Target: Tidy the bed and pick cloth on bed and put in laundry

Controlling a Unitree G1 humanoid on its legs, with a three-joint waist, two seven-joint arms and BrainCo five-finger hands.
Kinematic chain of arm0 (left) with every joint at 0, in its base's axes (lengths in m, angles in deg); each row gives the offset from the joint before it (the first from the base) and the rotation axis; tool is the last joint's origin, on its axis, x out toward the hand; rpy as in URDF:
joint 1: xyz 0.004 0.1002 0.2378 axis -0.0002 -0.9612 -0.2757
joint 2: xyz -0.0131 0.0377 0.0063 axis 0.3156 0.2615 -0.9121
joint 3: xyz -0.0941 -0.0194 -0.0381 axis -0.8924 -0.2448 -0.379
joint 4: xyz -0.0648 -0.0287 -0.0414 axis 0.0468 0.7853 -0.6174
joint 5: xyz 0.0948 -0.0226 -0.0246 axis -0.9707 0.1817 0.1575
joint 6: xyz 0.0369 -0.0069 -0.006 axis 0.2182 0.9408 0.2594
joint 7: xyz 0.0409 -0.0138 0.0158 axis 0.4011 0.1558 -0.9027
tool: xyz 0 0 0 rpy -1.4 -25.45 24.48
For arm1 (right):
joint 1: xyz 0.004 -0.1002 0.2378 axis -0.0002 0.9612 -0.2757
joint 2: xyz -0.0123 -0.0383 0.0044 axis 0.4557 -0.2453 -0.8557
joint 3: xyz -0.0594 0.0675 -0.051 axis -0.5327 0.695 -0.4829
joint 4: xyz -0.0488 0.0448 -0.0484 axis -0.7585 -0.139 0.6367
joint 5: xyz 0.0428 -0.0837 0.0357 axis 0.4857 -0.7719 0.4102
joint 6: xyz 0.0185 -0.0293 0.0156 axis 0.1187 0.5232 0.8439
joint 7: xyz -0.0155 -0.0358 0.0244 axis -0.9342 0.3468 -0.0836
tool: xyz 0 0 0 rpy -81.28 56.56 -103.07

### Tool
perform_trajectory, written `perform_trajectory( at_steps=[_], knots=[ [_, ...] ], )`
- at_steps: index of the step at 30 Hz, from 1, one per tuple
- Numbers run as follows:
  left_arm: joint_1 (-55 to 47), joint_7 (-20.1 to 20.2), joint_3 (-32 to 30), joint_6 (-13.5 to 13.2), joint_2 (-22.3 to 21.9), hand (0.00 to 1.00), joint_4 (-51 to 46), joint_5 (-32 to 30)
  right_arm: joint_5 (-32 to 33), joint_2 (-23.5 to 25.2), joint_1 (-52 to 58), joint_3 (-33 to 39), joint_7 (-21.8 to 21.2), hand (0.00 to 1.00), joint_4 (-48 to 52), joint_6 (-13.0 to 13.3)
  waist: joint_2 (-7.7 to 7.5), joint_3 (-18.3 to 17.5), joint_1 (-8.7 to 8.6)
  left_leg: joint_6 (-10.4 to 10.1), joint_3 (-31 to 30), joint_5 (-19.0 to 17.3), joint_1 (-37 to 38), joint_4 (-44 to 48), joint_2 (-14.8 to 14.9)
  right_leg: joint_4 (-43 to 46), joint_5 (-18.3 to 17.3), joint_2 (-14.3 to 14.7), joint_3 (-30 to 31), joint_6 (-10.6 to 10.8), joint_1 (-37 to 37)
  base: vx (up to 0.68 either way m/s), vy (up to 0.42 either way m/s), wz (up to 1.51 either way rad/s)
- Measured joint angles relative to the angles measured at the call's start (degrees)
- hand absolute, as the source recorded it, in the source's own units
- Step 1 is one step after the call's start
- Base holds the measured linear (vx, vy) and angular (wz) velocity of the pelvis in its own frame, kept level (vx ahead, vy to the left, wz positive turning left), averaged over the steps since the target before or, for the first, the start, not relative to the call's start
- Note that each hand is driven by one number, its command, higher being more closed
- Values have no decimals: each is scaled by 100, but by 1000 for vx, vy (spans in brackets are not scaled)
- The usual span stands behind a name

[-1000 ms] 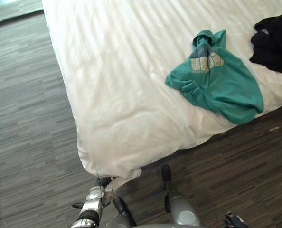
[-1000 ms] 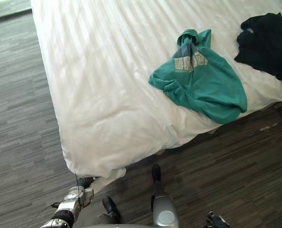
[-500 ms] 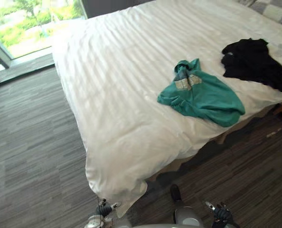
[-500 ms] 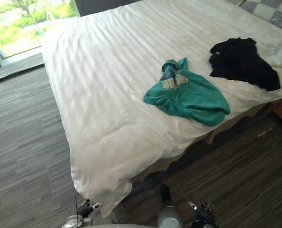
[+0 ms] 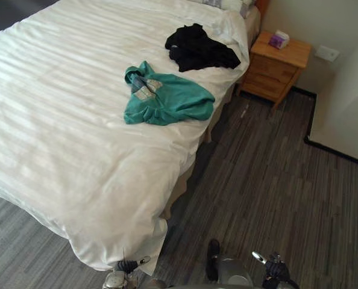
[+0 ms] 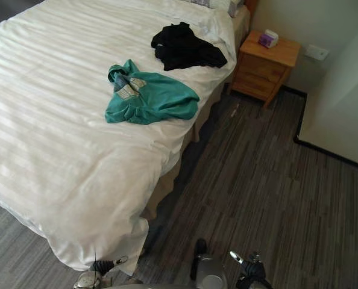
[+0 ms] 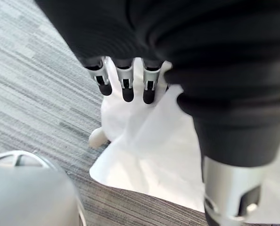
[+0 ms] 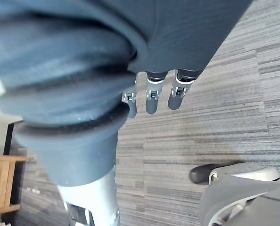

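Observation:
A teal cloth (image 5: 167,97) lies crumpled on the white bed (image 5: 58,138), close to its right edge. Farther up the bed, by the pillows, a black cloth (image 5: 200,48) is heaped. My left hand (image 7: 126,86) hangs low at the bed's near corner, fingers straight, just above the drooping corner of the white sheet (image 7: 149,150) and holding nothing. My right hand (image 8: 151,101) hangs over the wooden floor with its fingers straight and nothing in it. Both hands are far from the two cloths.
A wooden nightstand (image 5: 274,67) with a small purple box (image 5: 279,40) stands by the bed's head, against a light wall (image 5: 342,90). Striped wooden floor (image 5: 269,180) stretches along the bed's right side.
The camera has swung to the right, so the nightstand and wall have come into view. The cloths lie as before on the bed. Both hands stay low.

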Motion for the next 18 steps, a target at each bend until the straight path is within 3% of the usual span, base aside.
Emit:
perform_trajectory(
  at_steps=[1, 3, 4, 5, 6, 7, 9, 10, 12, 14, 15, 18],
  knots=[
    [-60, -3, -22, 8, 15, 0, -1, 1, -78, 3, -45, -11, -1, 0, 5, 6, -46, -59, 66, -11, 180, -7, 39, 14, -105, 8, -112, -52, -64, 40, 75, 5, 26, -98],
    [-86, -6, -61, 22, -44, 0, 21, 3, -102, 11, -138, -17, 0, 0, 41, 74, -19, -99, 206, 5, 314, -16, -407, 420, 23, -1208, 348, 290, 263, 85, 322, -105, 27, -125],
    [-112, -5, -50, 9, 15, 0, -14, 2, -103, 23, -296, -5, 19, 0, -76, 83, -10, -218, 285, -30, 210, 30, -589, -364, -130, -2209, 664, 489, 725, 241, 497, -143, 0, -123],
    [-95, -4, -26, 3, -13, 0, -41, 0, -103, -27, -344, 14, 31, 0, -94, 83, 98, -211, 308, -234, 256, 362, -580, -907, 1, -1910, 392, 532, 532, 205, 411, -131, -35, -116],
    [-80, -13, -21, 11, 31, 0, -55, 5, -103, -1, -385, 9, 29, 0, -125, 79, -4, -196, 331, -204, 370, 327, -541, -952, -61, -1690, 153, 418, 439, 277, 360, -69, -77, -106],
    [-1, -14, -2, 23, 119, 0, -57, 5, -106, 95, -416, -19, 14, 0, -154, 77, -142, -153, 358, -199, 613, 306, -637, -686, -21, -1985, 134, 367, 441, 469, 484, -69, -87, -74],
    [-10, -19, -2, 21, 52, 0, -62, 5, -148, 130, -254, -17, 18, 0, -163, 82, -90, -129, 327, -258, 710, 244, -662, -138, 248, -2675, 577, 554, 492, 459, 873, -119, -113, -52],
    [-14, -20, 5, 18, 23, 0, -65, 4, -150, 130, -196, -18, 19, 0, -163, 81, -65, -115, 327, -273, 715, 211, -662, 49, 332, -2818, 631, 599, 529, 447, 987, -152, -121, -53],
    [18, -36, 3, 15, -11, 0, -96, 9, -151, 102, -42, -26, 20, 0, -174, 83, 23, -59, 342, -334, 398, 177, -857, 875, 586, -3008, 727, 693, 822, 419, 1124, -120, -89, -66],
    [-34, -54, 11, 12, -113, 0, -97, 73, -258, -98, -95, -35, 24, 0, -440, 119, 170, -27, 377, -449, -1236, 187, -1174, 944, 265, -2999, 859, 721, 1307, 412, 914, -106, -18, -108],
    [-71, -59, 20, 12, -139, 0, -97, 86, -291, -169, -112, -35, 24, 0, -553, 123, 208, -24, 390, -574, -1684, 229, -1102, 724, 77, -2998, 911, 720, 1489, 429, 823, -74, 47, -93],
    [-97, -95, 88, 9, -136, 0, -97, 134, -318, -219, -20, 34, 27, 0, -838, 110, 250, -35, 295, -606, -1956, 252, -787, 57, -130, -3350, 1237, 713, 1586, 539, 885, -26, 60, -34]
  ],
)
